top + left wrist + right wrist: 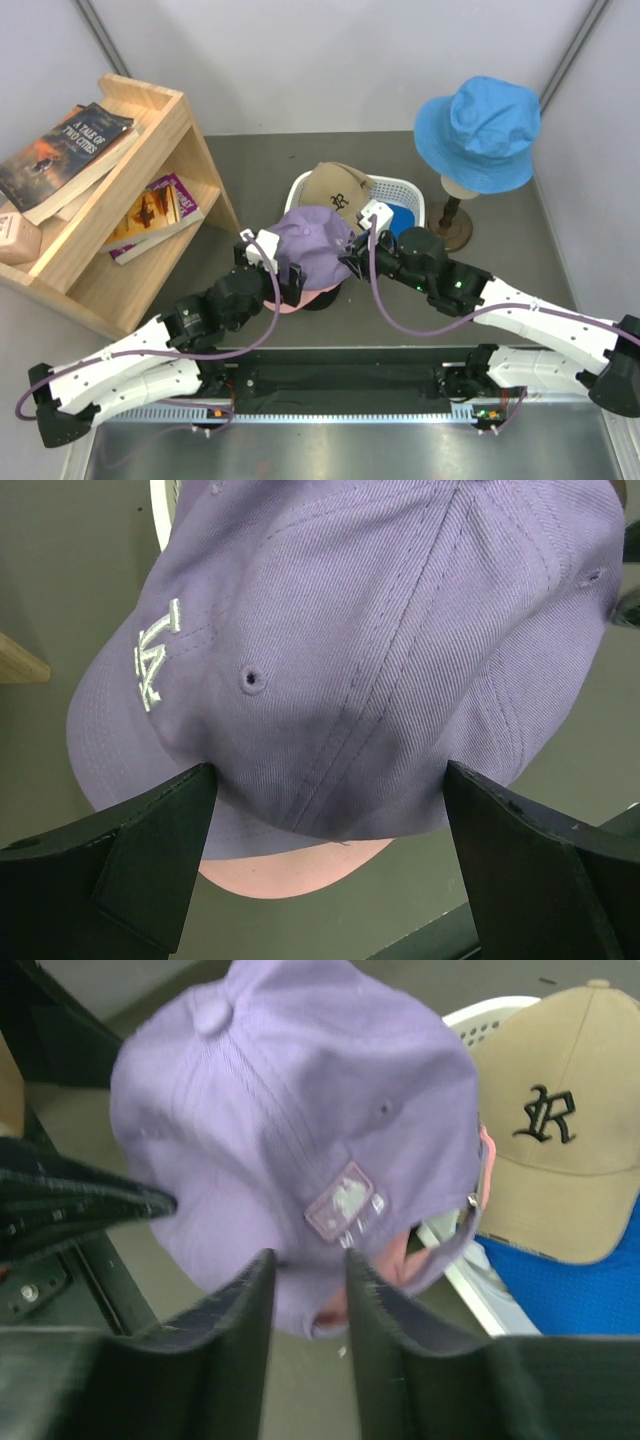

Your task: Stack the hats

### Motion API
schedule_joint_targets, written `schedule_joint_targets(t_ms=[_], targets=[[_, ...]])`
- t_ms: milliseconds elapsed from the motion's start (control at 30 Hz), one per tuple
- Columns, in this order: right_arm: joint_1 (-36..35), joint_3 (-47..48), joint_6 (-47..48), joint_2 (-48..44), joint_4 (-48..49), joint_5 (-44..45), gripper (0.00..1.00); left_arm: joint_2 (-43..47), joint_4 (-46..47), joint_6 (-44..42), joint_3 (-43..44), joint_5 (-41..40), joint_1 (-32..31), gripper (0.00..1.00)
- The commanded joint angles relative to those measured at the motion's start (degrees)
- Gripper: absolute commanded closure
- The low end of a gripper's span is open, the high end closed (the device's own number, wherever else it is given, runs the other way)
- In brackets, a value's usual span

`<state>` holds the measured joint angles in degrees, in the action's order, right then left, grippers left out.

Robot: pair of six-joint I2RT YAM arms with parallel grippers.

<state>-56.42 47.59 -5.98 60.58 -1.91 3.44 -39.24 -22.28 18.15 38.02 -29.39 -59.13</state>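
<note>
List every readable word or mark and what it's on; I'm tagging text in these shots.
"A TALE OF TWO CITIES": book on the top shelf.
"R", black gothic letter: tan cap.
White embroidered letters on lavender cap: unclear.
Second book's cover: too small to read.

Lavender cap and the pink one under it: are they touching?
Touching. In the left wrist view the lavender cap lies directly on the pink cap, whose edge peeks out beneath with no gap; the top view agrees.
</note>
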Motion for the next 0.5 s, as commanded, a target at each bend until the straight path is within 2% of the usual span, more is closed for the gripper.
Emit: schedule_joint_targets(t_ms=[0, 33, 167, 467], targets=[[-0.8, 2.5, 0.8, -4.8, -4.4, 1.7, 0.58, 1.8, -1.9, 2.1, 0.4, 0.6, -0.2, 0.01], [-0.8, 2.5, 0.7, -5.6, -5.0, 1.8, 0.48, 2.2, -1.7, 2.1, 0.3, 1.0, -0.2, 0.01], [-0.8, 2.9, 0.4, -9.6, -5.7, 3.1, 0.34, 4.3, -0.8, 0.9, 1.2, 2.4, -0.2, 0.01], [1.6, 8.7, -1.7, -9.6, -6.8, 8.2, 0.24, 5.9, -0.8, -4.3, 9.3, 4.2, -0.2, 0.01]])
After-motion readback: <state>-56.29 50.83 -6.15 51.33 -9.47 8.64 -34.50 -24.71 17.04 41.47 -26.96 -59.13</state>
